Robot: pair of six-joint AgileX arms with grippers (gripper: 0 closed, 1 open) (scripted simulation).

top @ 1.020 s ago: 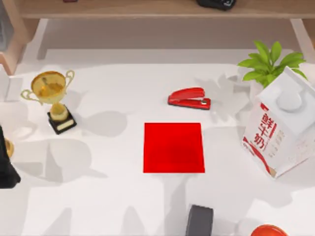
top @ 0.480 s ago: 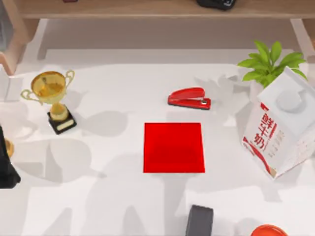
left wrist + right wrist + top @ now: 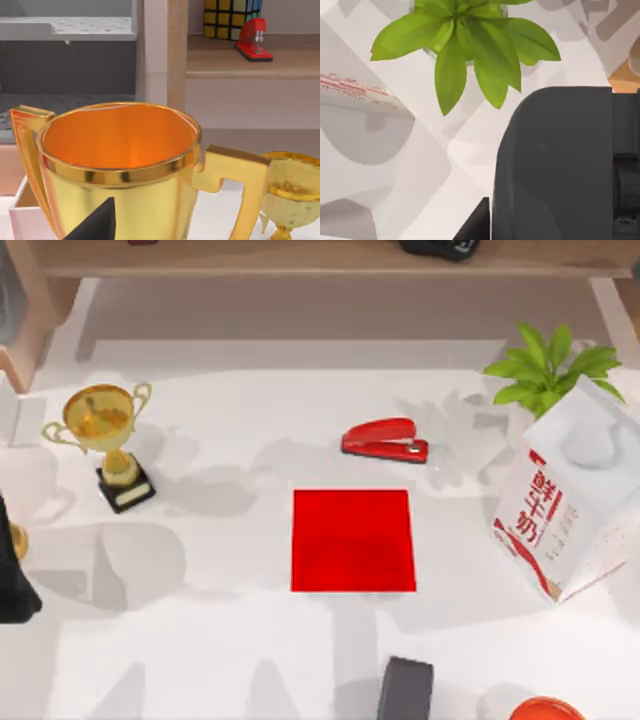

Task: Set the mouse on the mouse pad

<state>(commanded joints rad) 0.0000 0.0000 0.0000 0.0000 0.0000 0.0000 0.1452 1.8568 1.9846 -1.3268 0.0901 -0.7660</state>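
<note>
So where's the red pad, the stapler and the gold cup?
Pad [image 3: 353, 540]: top view, middle of the sheet.
Stapler [image 3: 384, 440]: top view, middle of its body.
Gold cup [image 3: 100, 416]: top view, its bowl.

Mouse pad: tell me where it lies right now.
In the top view the mouse pad lies flat near the table's middle, just below the red stapler, apart from it, with the milk carton to its right.

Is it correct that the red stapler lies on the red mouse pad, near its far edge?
Not quite. In the top view the red stapler lies on the white table, just beyond the far edge of the mouse pad, apart from it.
</note>
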